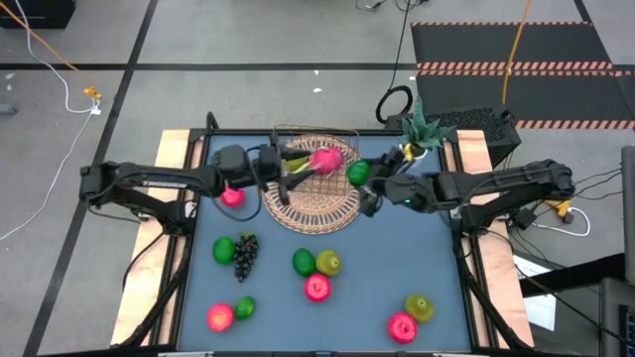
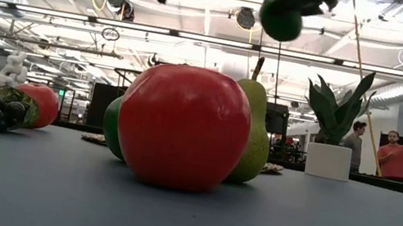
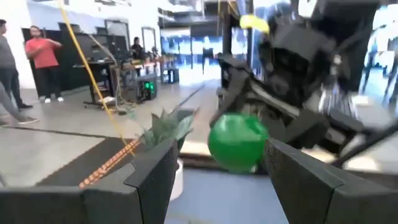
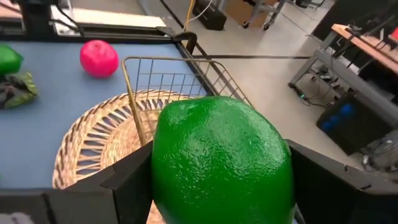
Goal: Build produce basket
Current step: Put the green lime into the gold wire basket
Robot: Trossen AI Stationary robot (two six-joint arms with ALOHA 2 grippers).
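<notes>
**Lime held at the basket rim, left claw over the well**

From above, your left arm reaches in from the left edge of the bench (image 1: 397,258), its left claw (image 1: 290,171) over the basket (image 1: 313,213), next to the pink dragon fruit (image 1: 324,159) that shows over the well. I cannot tell from above whether that claw grips the fruit. The left wrist view settles its spread: the two dark fingers (image 3: 152,177) stand apart with nothing held between them, so the claw is released.

A pink apple (image 1: 232,195) lies just left of the basket. Nearer the front-left sit a lime (image 1: 224,249), the dark grape bunch (image 1: 245,254), and a pink apple and lime pair (image 1: 220,317). In the middle lie a lime, a pear and a red apple (image 1: 317,288); only the low view shows that apple (image 2: 182,126) filling the foreground, hiding most of the pear (image 2: 252,130) behind it.

To the right, your right claw (image 1: 369,177) is clenched on a green lime (image 1: 358,173) at the basket's right rim. The right wrist view shows the lime (image 4: 221,158) between both fingers, above the woven rim (image 4: 87,140) and beside the wire basket (image 4: 168,78). The low view shows the lime (image 2: 281,19) held well clear of the bench.

A white pot with a green plant (image 1: 419,134) stands at the back right corner. People show far off in the room, in the low and left wrist views only. I find no readable writing or labels.
</notes>
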